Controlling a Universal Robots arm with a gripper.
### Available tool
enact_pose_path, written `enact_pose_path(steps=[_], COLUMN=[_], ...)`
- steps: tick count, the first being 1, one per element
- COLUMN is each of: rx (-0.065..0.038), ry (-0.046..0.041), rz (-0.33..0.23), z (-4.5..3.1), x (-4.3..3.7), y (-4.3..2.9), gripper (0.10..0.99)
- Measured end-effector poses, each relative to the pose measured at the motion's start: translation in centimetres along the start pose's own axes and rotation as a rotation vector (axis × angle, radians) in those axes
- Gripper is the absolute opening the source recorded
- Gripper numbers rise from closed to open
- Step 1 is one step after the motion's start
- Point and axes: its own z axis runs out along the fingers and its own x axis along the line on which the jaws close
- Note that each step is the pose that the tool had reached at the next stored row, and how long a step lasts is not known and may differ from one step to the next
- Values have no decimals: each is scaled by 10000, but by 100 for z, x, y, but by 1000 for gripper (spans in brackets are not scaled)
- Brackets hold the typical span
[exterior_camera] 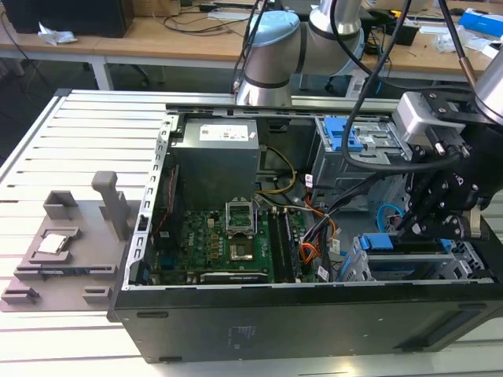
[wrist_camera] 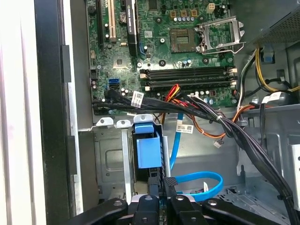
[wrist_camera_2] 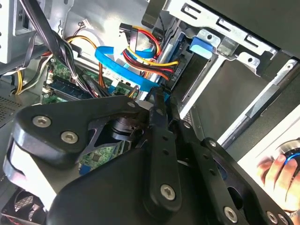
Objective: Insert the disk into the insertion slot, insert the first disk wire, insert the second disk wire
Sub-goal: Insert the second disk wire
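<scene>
An open computer case [exterior_camera: 236, 236] lies on a slatted table [exterior_camera: 71, 141], its motherboard [exterior_camera: 224, 239] near the centre. At about four o'clock from the board, the disk [exterior_camera: 385, 243] sits in the slot [exterior_camera: 416, 263], with the blue wire [wrist_camera: 197, 183] looping just beside it. The gripper [wrist_camera: 160, 180] hangs at the disk's rear edge, jaws pressed nearly together; whether they pinch anything, I cannot tell.

Robot arm [exterior_camera: 271, 47]: silver-grey tubular links, pale blue joint caps, black cables draped alongside. Wrist block [exterior_camera: 420, 118]: grey housing with a black mount. Gripper [exterior_camera: 431, 212]: matte black linkage bars, pivots fastened with round silver screws, seen close in both wrist views [wrist_camera_2: 154, 154] [wrist_camera: 157, 206]; slim black jaws.
</scene>
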Motion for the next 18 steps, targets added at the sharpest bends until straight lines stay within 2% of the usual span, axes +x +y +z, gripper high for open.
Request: enact_pose_path(steps=[4, 9, 10, 11, 13, 16, 17, 18], rx=[-1, 1, 0, 0, 0, 0, 0, 0], ry=[0, 1, -1, -1, -7, 0, 0, 1], rz=[-2, -2, -1, -1, -2, -2, -1, -1], z=[16, 38, 40, 40, 24, -104, -210, -257], x=[38, 47, 47, 47, 46, 41, 38, 36], y=[-5, -7, -7, -7, -6, 2, 9, 12], gripper=[161, 161, 176, 239, 239, 239, 239, 239])
